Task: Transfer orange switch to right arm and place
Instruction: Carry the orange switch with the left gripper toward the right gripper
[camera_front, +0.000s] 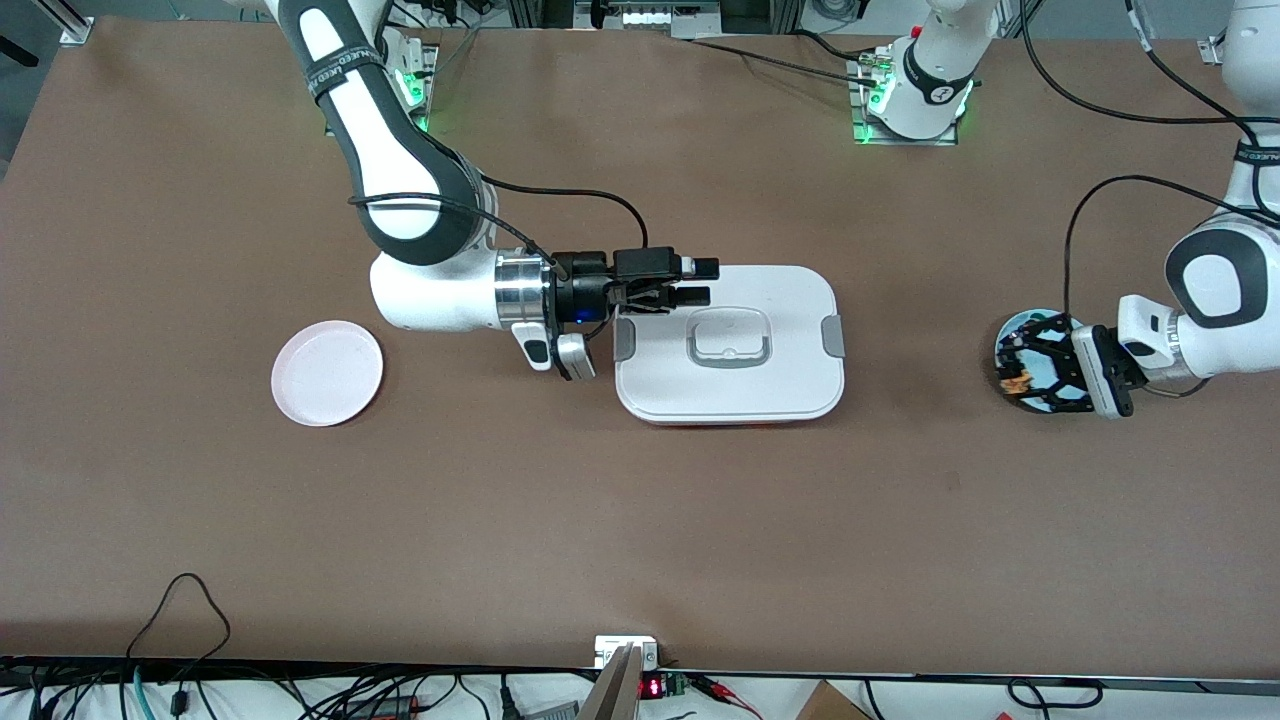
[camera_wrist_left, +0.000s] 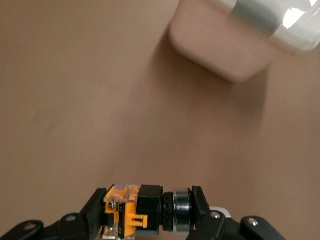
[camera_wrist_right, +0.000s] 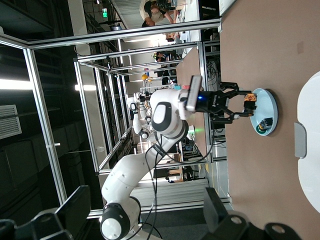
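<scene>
The orange switch (camera_wrist_left: 125, 212), a small black block with an orange-yellow part and a silver ring, sits crosswise between the black claw fingers of my left gripper (camera_front: 1012, 378), which is shut on it. That gripper hangs just over a light-blue dish (camera_front: 1030, 318) at the left arm's end of the table. The right wrist view shows the switch (camera_wrist_right: 250, 103) held above the dish (camera_wrist_right: 267, 107). My right gripper (camera_front: 697, 282) lies level over the edge of a white lidded box (camera_front: 785, 300), its slim black fingers open and nothing between them.
A small dark part (camera_wrist_right: 263, 123) lies in the light-blue dish. A pink plate (camera_front: 327, 372) rests toward the right arm's end of the table. The white box (camera_wrist_left: 240, 45) with grey clasps stands mid-table. Cables run along the table edge nearest the front camera.
</scene>
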